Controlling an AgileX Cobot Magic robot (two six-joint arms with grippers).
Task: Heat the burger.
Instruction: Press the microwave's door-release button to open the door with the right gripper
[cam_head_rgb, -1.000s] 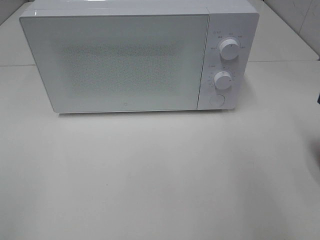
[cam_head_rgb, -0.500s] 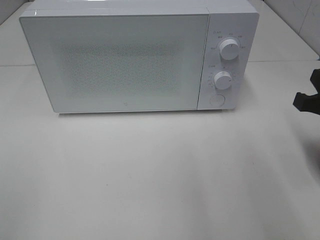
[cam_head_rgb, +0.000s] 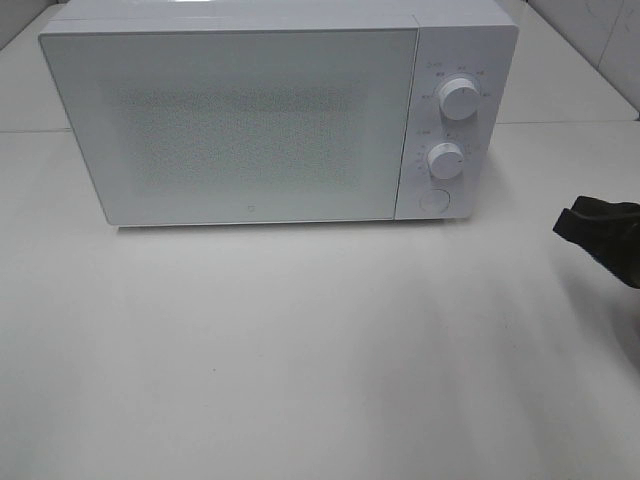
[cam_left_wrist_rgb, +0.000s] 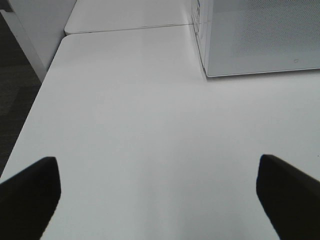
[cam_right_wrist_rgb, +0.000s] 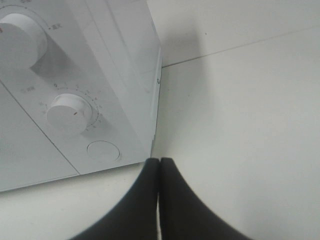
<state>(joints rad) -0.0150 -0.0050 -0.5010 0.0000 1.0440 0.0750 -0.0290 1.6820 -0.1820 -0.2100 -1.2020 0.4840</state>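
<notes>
Right claw (cam_right_wrist_rgb: 159, 162) closed, seemingly near round button (cam_right_wrist_rgb: 103, 151) on microwave (cam_right_wrist_rgb: 125, 50).

One microwave (cam_head_rgb: 240, 120); two knobs (cam_head_rgb: 458, 98); one round button (cam_head_rgb: 433, 200); left gripper (cam_left_wrist_rgb: 157, 162), right gripper (cam_right_wrist_rgb: 159, 162) (two in all).

So the microwave (cam_head_rgb: 280, 115) sat toward the back of the table (cam_head_rgb: 300, 350), with its door (cam_head_rgb: 200, 160) on the left and the control panel (cam_head_rgb: 452, 45) on the right. On the panel, the upper knob (cam_head_rgb: 458, 98) was straight above the lower knob (cam_head_rgb: 446, 160), and the round button (cam_head_rgb: 433, 200) was just under that. The right gripper (cam_right_wrist_rgb: 159, 165) hung to the right of the microwave, near the panel's bottom corner, not touching. The left gripper (cam_left_wrist_rgb: 159, 172) was over the table, out front-left of the microwave, well apart.
</notes>
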